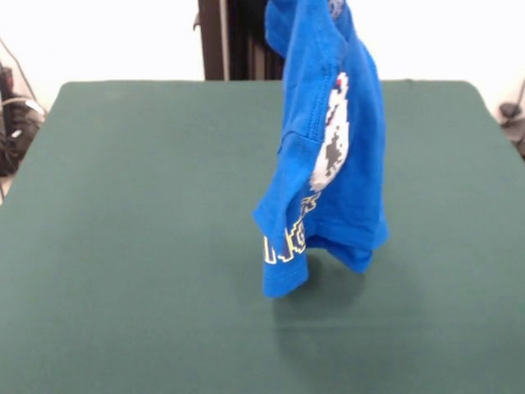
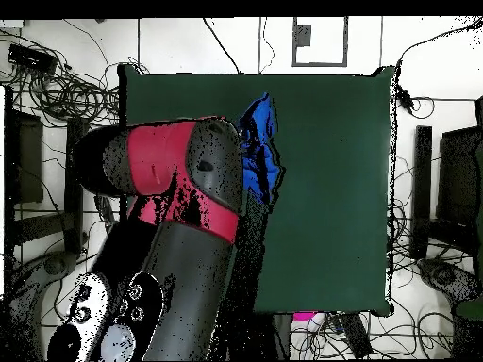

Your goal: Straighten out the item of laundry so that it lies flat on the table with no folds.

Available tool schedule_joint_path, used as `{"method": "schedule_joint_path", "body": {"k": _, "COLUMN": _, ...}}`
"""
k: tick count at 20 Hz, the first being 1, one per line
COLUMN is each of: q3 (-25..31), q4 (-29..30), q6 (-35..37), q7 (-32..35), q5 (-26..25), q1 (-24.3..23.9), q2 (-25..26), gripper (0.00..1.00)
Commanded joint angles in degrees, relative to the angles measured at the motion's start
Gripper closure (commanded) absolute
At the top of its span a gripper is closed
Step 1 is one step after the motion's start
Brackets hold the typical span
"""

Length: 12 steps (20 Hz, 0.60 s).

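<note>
The blue T-shirt [image 1: 336, 156] hangs bunched above the table [image 1: 148, 205] (hand hidden, grip unclear).

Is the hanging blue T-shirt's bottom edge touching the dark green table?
Cannot tell. In the front view the bright blue T-shirt hangs low over the dark green felt table, but neither contact nor gap shows plainly.

T-shirt [image 1: 344, 189]: soft matt blue cloth, printed. Table [image 1: 123, 230]: matt green felt-like top. Arm [image 2: 179, 189]: smooth red/black plastic-looking shell.

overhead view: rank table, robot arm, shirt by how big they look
1. table: takes the most area.
2. robot arm: close second, but it rides nearer the camera, so its look is inflated.
3. shirt: smallest, a bunched blue strip beside the arm.
</note>
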Motion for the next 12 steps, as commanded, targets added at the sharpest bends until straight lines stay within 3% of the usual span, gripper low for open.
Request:
{"method": "schedule_joint_path", "body": {"k": 1, "q3": 5.03, "q4": 0.55, "q6": 9.7, "q7": 8.33, "q5": 3.88, "q1": 2.65, "q2": 5.24, "gripper": 1.0}}
{"method": "schedule_joint_path", "body": {"k": 8, "q3": 1.93, "q4": -2.07, "q6": 11.47, "q7": 15.56, "q5": 4.48, "q1": 6.01, "q2": 9.4, "gripper": 1.0}}
{"method": "schedule_joint_path", "body": {"k": 12, "q3": -1.8, "q4": -5.77, "q6": 16.82, "q7": 17.53, "q5": 3.94, "q1": 8.6, "q2": 12.82, "gripper": 1.0}}
